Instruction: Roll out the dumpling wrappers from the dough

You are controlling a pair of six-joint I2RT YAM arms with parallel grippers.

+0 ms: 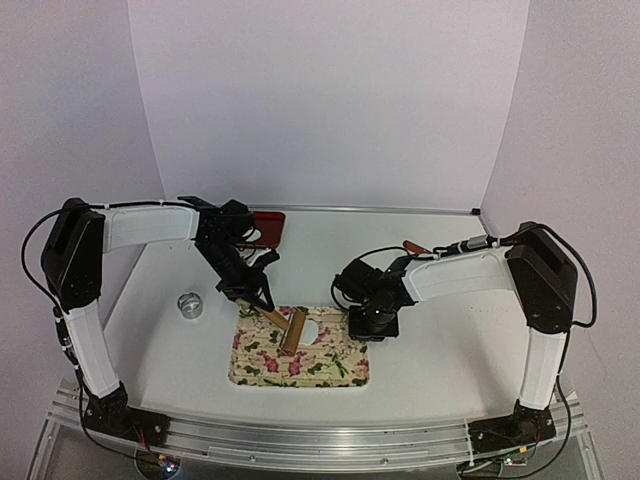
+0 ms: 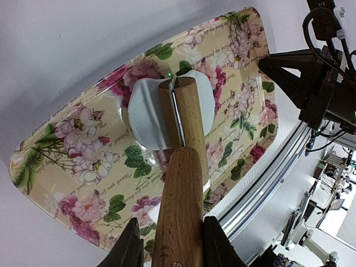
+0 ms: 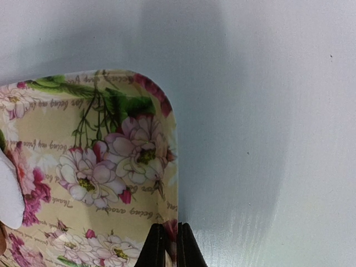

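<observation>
A flat white dough piece [image 1: 319, 333] lies on the floral tray [image 1: 300, 372]. My left gripper [image 1: 250, 296] is shut on the handle of a wooden rolling pin [image 1: 293, 331], whose roller rests across the dough. In the left wrist view the roller [image 2: 186, 125] covers the middle of the dough [image 2: 146, 114], and my gripper [image 2: 169, 247] clamps the handle. My right gripper [image 1: 372, 322] is shut on the tray's right rim, seen close in the right wrist view [image 3: 167, 247]. A dumpling wrapper shows in the red tray beside my left arm.
A red tray [image 1: 270, 228] sits at the back, partly covered by my left arm. A metal ring cutter [image 1: 190, 304] stands on the table left of the floral tray. White walls close in the back and sides.
</observation>
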